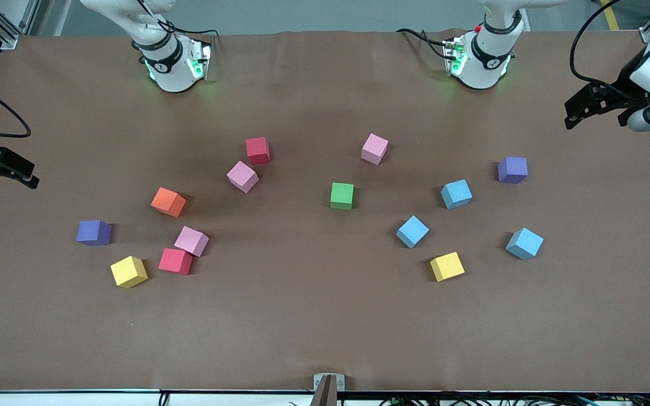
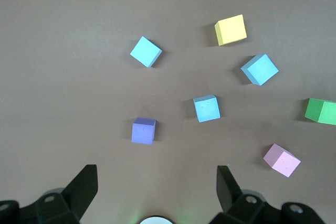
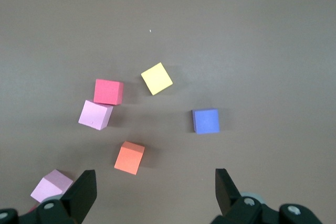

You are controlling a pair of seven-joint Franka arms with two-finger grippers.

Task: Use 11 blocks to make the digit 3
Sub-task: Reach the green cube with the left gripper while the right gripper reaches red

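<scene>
Fourteen small matte foam cubes lie scattered and loose on the brown table; no digit is formed.

Toward the right arm's end:
- a red block (image 1: 258, 150), with a pink block (image 1: 242, 176) just nearer the front camera;
- nearer still, a pink block (image 1: 191, 241) touching a red block (image 1: 175, 261);
- a yellow block (image 1: 129, 272) beside that red one.

Near the middle: a green block (image 1: 342, 195) and, farther from the camera, a pink block (image 1: 374, 149).

Toward the left arm's end: three light blue blocks (image 1: 456, 194), (image 1: 412, 231), (image 1: 524, 243), and a yellow block (image 1: 447, 267) nearest the camera.

Non-task cubes I see

Orange cube (image 1: 168, 202), two purple cubes (image 1: 94, 232) (image 1: 512, 170), well apart on brown table (image 1: 302, 327).
</scene>
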